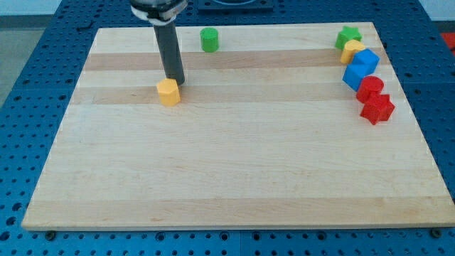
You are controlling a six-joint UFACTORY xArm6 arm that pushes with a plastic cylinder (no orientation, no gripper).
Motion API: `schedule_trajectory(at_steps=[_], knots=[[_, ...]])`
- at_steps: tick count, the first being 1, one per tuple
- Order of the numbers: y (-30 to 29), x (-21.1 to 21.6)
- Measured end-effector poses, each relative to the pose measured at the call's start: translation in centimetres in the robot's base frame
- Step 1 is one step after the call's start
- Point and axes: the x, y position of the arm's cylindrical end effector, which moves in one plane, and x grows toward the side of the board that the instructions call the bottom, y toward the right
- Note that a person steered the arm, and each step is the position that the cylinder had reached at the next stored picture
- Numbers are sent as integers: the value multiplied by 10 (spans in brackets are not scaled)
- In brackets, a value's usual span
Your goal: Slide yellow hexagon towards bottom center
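Observation:
The yellow hexagon (168, 92) lies on the wooden board (234, 171) in the upper left part of the view. My tip (175, 80) is at the end of the dark rod, just above and slightly right of the hexagon, touching or nearly touching its upper edge.
A green cylinder (208, 40) stands near the view's top, right of the rod. At the view's upper right sit a green star (348, 35), a yellow block (351, 50), two blue blocks (361, 67), a red cylinder (370, 88) and a red star (377, 108).

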Motion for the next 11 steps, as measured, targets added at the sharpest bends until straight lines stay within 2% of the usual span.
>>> schedule_trajectory(at_steps=[2,4,5,6,7,8,9,10,11], knots=[[-3,66],[-41,28],[-67,50],[-69,104],[-38,118],[-6,114],[-24,114],[-87,113],[-114,79]])
